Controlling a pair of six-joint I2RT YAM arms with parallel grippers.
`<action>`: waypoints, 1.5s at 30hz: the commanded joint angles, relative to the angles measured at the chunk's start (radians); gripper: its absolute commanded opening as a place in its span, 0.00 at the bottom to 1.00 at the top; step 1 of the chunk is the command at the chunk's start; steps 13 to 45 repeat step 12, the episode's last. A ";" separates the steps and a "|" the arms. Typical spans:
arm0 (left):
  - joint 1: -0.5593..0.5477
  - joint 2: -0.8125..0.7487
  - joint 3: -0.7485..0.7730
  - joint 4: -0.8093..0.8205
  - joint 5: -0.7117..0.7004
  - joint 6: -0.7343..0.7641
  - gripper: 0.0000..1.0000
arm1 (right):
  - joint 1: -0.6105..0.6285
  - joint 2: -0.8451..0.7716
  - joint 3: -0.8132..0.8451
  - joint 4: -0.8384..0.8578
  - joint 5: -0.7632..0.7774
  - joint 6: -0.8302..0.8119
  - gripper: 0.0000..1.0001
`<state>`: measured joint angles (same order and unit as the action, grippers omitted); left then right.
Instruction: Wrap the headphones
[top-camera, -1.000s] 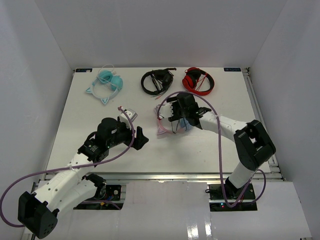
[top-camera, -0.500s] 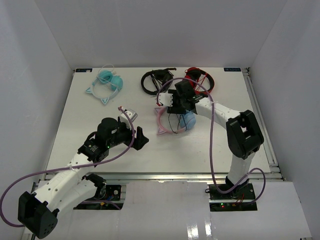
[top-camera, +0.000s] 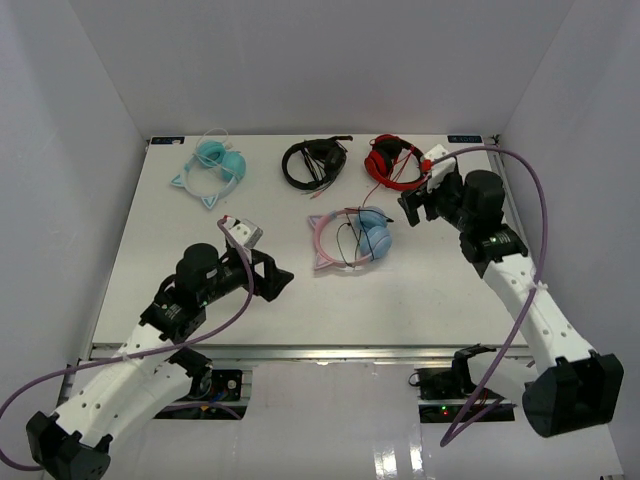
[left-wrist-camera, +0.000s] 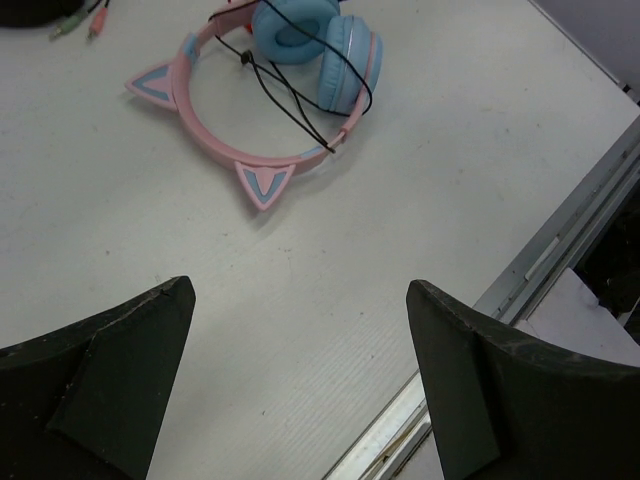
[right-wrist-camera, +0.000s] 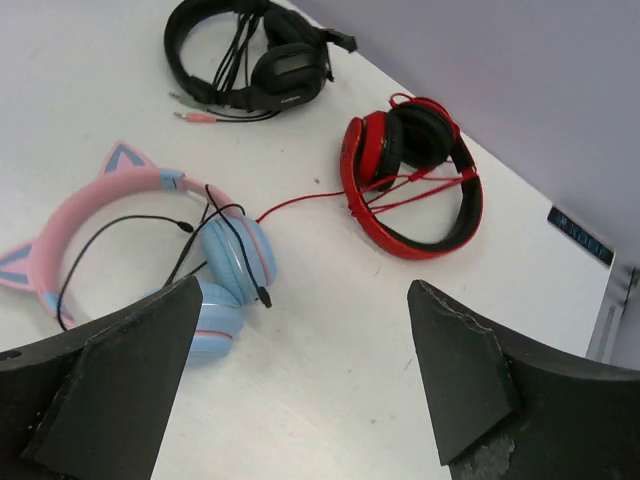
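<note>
Two grippers: both mine, neither touching anything.
Left gripper (left-wrist-camera: 298, 290): jaws wide apart, nothing between them; it hangs over bare table (top-camera: 400, 290) on the near left side, pointing at the headphones (top-camera: 350, 240).
Right gripper (right-wrist-camera: 305, 290): jaws also spread, nothing held; it sits above the right side of the table, near the red pair (top-camera: 396, 160).
Headphones: flat on the table about mid-way across, between my two grippers and apart from both.
Band: pink, with the two cat ears pointing to the near left in the top view.
Cups: light blue, lying together at the band's right end.
Cable (left-wrist-camera: 290, 100): thin and black, in loose loops over the cups and across the band's opening; its plug end lies just beside a cup in my right wrist view.
Red pair: at the far edge, its red cord trailing to the blue cups; I cannot tell if it touches them.
Black pair (top-camera: 313, 162): far edge, left of the red pair.
Teal pair (top-camera: 212, 170): far left corner, well apart from the rest.
</note>
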<state>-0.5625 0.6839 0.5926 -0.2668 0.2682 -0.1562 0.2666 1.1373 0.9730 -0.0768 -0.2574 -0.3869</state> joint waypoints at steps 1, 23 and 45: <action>-0.001 -0.062 -0.017 0.028 -0.037 0.011 0.98 | -0.006 -0.100 -0.196 0.079 0.182 0.277 0.90; -0.001 -0.045 -0.013 0.018 -0.053 0.014 0.98 | -0.024 -0.410 -0.428 0.042 0.346 0.320 0.90; -0.001 -0.045 -0.013 0.018 -0.053 0.014 0.98 | -0.024 -0.410 -0.428 0.042 0.346 0.320 0.90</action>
